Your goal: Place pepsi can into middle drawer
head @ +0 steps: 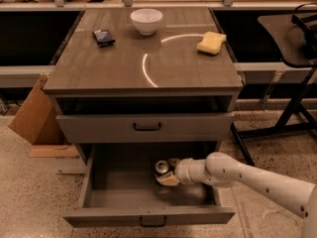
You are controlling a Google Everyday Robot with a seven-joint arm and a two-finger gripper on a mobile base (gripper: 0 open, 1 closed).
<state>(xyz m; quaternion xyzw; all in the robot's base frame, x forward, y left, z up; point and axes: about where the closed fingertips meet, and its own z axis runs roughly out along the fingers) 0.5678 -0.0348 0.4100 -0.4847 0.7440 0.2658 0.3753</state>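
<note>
We see cabinet (114, 63) at centre, its top lit by curved glare. White arm (247, 175) reaches in from cabinet's lower right. Middle drawer (148, 216), lowest on cabinet, pulled open. Closed drawer front (99, 128) above it. Cardboard (29, 115) leans at cabinet's left side. Gripper (170, 171) inside open drawer, right of centre; we read it as releasing pepsi can (161, 166), which is tilted with silver top up. On cabinet top: white bowl (146, 20) at rear centre, yellow sponge (211, 42) rear right, dark packet (103, 36) rear left.
</note>
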